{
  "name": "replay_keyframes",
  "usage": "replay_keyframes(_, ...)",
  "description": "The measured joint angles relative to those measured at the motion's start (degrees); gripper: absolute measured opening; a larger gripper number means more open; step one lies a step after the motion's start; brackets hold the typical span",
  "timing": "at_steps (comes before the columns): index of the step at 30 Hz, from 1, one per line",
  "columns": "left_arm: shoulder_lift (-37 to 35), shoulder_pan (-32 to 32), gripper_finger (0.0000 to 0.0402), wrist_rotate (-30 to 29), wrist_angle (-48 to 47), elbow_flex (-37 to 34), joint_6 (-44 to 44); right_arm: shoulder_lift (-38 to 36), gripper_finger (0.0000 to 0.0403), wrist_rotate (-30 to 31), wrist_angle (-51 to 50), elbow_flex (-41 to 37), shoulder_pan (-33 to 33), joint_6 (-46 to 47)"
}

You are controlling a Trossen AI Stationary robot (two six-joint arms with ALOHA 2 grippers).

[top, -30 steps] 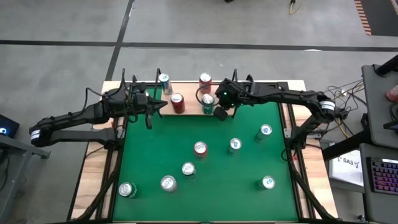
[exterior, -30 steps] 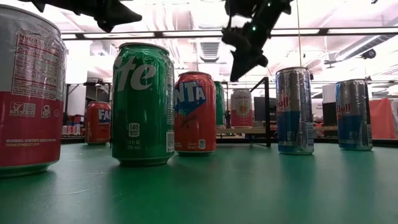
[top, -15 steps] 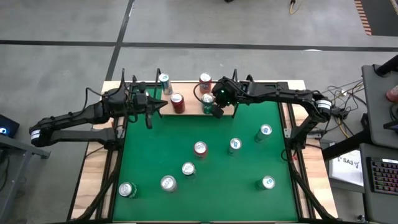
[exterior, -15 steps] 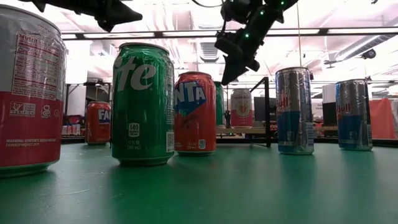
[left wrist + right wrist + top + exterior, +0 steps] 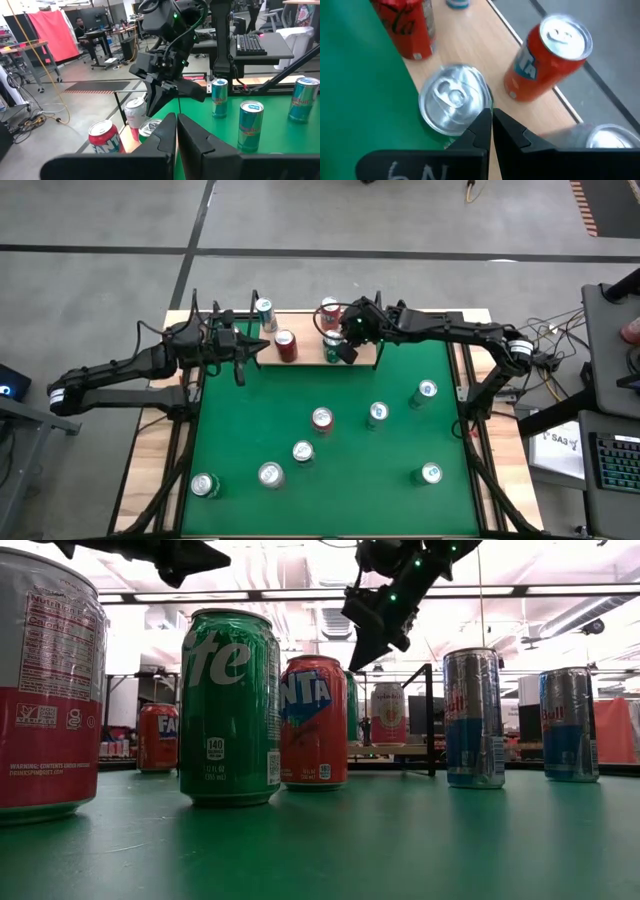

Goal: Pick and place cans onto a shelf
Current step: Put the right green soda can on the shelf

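The shelf [image 5: 306, 328], a light-wood board, lies along the table's far edge. On it stand a silver can [image 5: 265, 313], a red can [image 5: 286, 345], an orange-red can [image 5: 330, 310] and a green can [image 5: 333, 345]. My right gripper [image 5: 346, 353] is shut and slants down just above the green can's silver top [image 5: 451, 100], beside the orange-red can [image 5: 550, 55]. No contact shows. My left gripper [image 5: 263, 348] is shut, level and high, at the shelf's left end. Several more cans stand on the green table [image 5: 250, 420].
Loose cans stand at mid-table [image 5: 322, 419] [image 5: 377, 413], on the right [image 5: 427, 391] [image 5: 431, 474] and near the front left [image 5: 270, 474] [image 5: 205, 485]. Black wire uprights [image 5: 431, 720] stand at the shelf's ends. A desk with a keyboard [image 5: 612, 460] is beyond the table's right edge.
My right gripper, staying shut, has moved a little toward the table's left and far edges, over the shelf toward the green can, and tipped a little up. The cans have not moved.
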Motion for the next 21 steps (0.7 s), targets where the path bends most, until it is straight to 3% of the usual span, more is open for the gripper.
replay_keyframes(10, 0.0, 0.0, 0.0000, 0.0, 0.0, 0.0, -0.2, -0.5, 0.0009, -1.1, -12.7, 6.9, 0.4, 5.5)
replay_keyframes(21, 0.0, 0.0, 0.0000, 0.0, -0.1, 0.0, -0.2, 0.8, 0.0009, -3.3, -13.2, 4.6, 0.6, 7.9)
